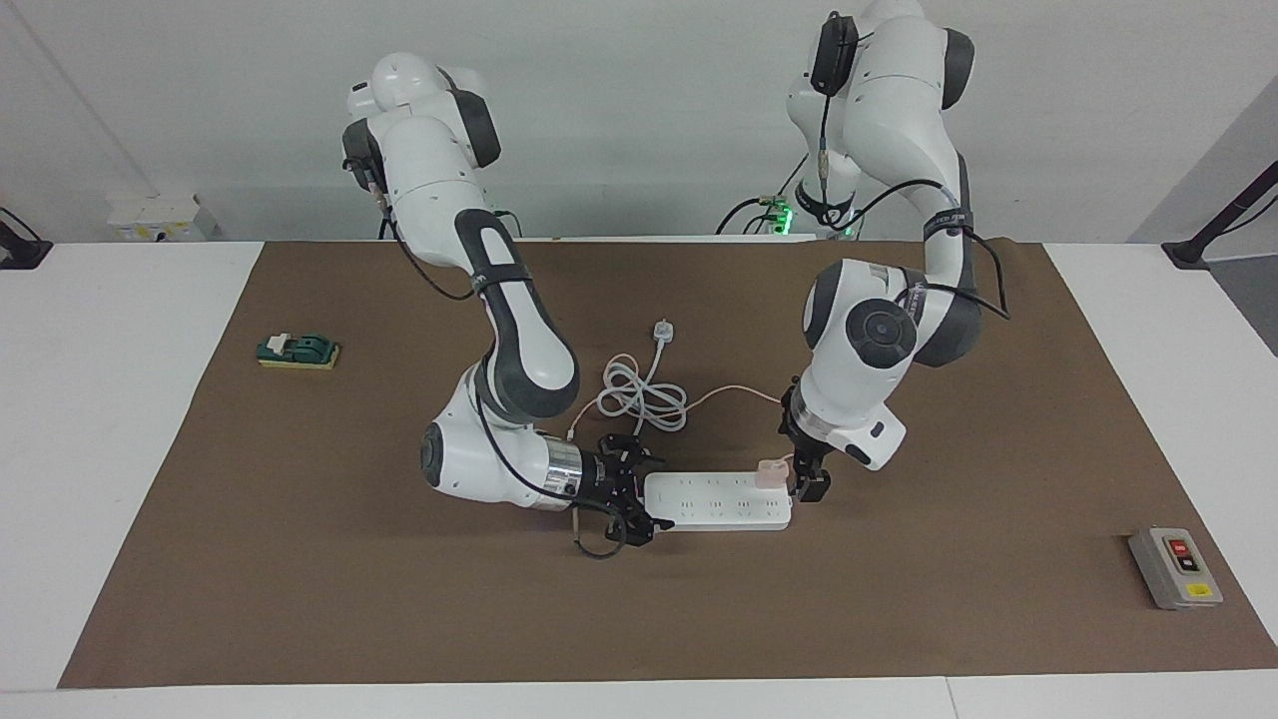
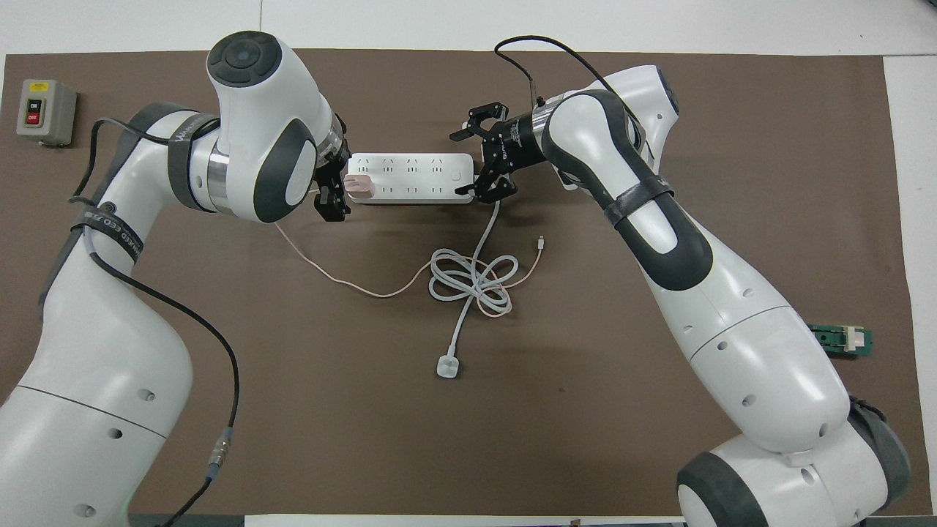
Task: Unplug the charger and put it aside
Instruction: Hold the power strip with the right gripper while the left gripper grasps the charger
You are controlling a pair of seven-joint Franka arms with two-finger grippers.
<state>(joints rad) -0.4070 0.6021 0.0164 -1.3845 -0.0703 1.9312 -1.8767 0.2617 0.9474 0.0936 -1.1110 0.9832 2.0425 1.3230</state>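
Note:
The pale pink charger sits plugged into the white power strip, at the strip's end toward the left arm. Its thin pink cable trails toward the robots. My left gripper is low and open right beside the charger; I cannot tell whether it touches it. My right gripper is open, with its fingers straddling the strip's other end.
The strip's thick white cord lies coiled nearer the robots and ends in a white plug. A grey switch box and a green block lie at the mat's ends.

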